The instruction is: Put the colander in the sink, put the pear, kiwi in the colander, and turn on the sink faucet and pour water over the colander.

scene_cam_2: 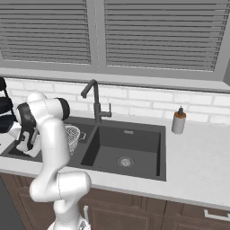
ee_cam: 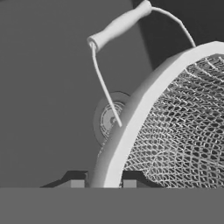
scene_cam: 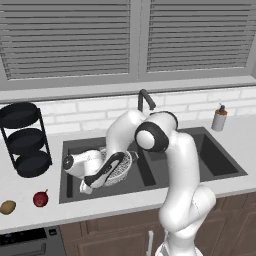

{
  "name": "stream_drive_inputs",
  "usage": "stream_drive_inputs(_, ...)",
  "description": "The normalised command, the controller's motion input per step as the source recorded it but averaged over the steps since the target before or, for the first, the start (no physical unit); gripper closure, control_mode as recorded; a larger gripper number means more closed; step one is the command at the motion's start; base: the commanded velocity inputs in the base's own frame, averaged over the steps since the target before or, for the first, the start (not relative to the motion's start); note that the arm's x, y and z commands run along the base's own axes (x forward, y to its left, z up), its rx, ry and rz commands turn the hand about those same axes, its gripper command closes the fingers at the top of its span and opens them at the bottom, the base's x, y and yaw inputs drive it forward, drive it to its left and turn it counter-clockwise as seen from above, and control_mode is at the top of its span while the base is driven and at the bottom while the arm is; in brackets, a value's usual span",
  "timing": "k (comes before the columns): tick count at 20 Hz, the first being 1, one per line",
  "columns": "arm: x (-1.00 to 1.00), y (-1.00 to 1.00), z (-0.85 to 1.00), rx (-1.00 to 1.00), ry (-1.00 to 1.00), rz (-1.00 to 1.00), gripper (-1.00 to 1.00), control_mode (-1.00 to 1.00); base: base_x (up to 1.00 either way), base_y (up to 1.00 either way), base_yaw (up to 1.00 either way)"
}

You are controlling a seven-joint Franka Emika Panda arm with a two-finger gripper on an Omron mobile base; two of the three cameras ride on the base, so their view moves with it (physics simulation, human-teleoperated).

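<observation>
1. The gripper (ee_cam: 103,183) is clenched on the rim of the colander (ee_cam: 175,131); its two dark fingertips (ee_cam: 78,183) sit one on each side of the thick pale rim, at the bottom of the hand view.
2. The colander hangs from the hand inside the left basin of the sink (scene_cam: 70,147), tilted, its rim rising in an arc away from the fingers.
3. A loop handle (ee_cam: 118,26) stands out from the rim just ahead of the hand: two thin wires joined by a rounded white grip.
4. The colander's wall is fine silvery wire mesh, woven in small diamonds, under a smooth solid rim.
5. Beyond the rim, past the fingertips, lies the round silver drain (ee_cam: 107,119) on the flat dark grey basin floor.
6. The pear (scene_cam: 40,198), dark red with a thin stem, and the tan oval kiwi (scene_cam: 7,206) lie on the pale counter (scene_cam: 30,220), well apart from the hand.
</observation>
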Motion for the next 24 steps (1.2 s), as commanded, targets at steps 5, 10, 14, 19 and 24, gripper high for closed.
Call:
stream_drive_inputs(5,0.02,-0.37,0.00,0.00,0.00,0.00,1.00,-1.00,0.00,0.00,0.00)
stream_drive_inputs(10,-0.04,-0.42,0.00,0.00,0.00,0.00,1.00,-1.00,0.00,0.00,0.00)
stream_drive_inputs(14,-0.27,-0.42,-0.01,0.04,0.00,0.00,1.00,-1.00,0.00,0.00,0.00)
stream_drive_inputs(19,-0.02,-0.32,-0.16,0.09,0.04,0.00,1.00,-1.00,0.00,0.00,0.00)
stream_drive_inputs(24,0.00,-0.02,-0.13,0.18,0.06,0.06,-1.00,-1.00,0.00,0.00,0.00)
